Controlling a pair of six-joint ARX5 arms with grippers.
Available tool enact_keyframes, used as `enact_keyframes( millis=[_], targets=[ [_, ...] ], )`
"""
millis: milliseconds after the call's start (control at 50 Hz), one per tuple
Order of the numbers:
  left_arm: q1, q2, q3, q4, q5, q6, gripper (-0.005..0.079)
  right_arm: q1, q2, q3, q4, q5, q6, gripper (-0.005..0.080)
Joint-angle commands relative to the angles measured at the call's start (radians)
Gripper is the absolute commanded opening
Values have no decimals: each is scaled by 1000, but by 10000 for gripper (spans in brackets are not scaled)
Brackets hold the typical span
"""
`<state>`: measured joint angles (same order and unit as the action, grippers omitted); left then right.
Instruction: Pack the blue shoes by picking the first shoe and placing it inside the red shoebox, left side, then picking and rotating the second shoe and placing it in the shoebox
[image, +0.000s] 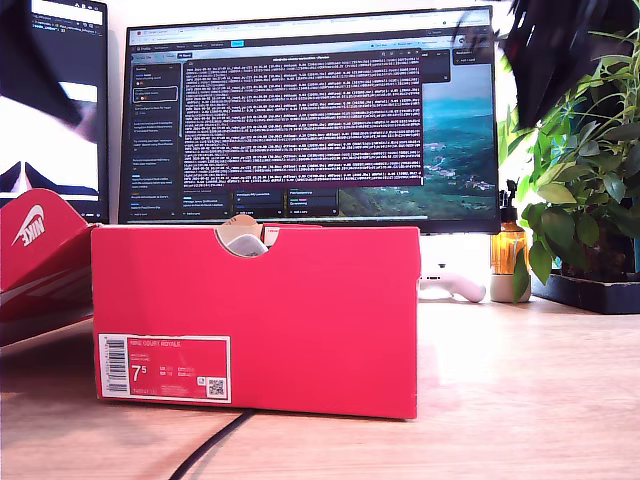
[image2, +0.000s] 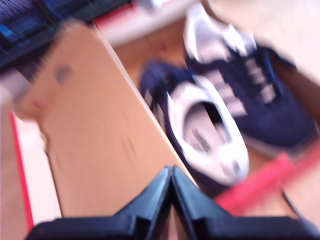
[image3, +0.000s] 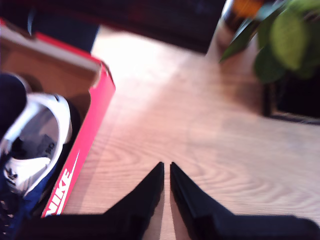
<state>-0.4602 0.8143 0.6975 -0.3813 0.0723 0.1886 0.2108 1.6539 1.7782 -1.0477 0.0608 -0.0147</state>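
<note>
— Both blue shoes (image2: 220, 105) are lying inside the red shoebox (image: 300, 300) now, side by side. Are you seeing that too?

— Yes. In the first wrist view they are sitting heel to toe, one pointing each way. The picture is blurry, so I am not telling if they are lying quite flat.

— What is my first gripper (image2: 171, 172) doing?

— It is hanging above the box, over the brown inner wall, with its two black tips pressed together. It is holding nothing. The shoes are below it and a little off to one side, not touching it.

— And my second gripper (image3: 166, 169)?

— It is nearly closed too, with only a thin gap, and it is holding nothing. It is hanging over the bare wooden table (image3: 210, 130). The box and one shoe are beside it, apart from it.

— So what is the good way to finish?

— I am thinking the packing looks done. Both grippers should be lifting straight up and away, slowly, so they are not bumping the box wall or knocking a shoe.
</note>
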Motion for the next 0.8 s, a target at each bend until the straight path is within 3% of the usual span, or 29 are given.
enact_keyframes(
  millis=[0,200,360,600,780],
  targets=[
    [32,5,-3,24,28,-6,-17,-3,-26,-18,8,8,8,-13],
    [116,25,-3,73,130,-7,-17,-3,-178,-248,153,52,29,-13],
    [169,50,-3,194,153,-40,-17,-3,-311,-481,332,55,50,-13],
    [245,102,-3,248,196,-58,-17,-3,-474,-736,537,111,64,-13],
    [359,102,-6,271,265,-93,-17,-3,-562,-871,690,114,28,-13]
  ],
)
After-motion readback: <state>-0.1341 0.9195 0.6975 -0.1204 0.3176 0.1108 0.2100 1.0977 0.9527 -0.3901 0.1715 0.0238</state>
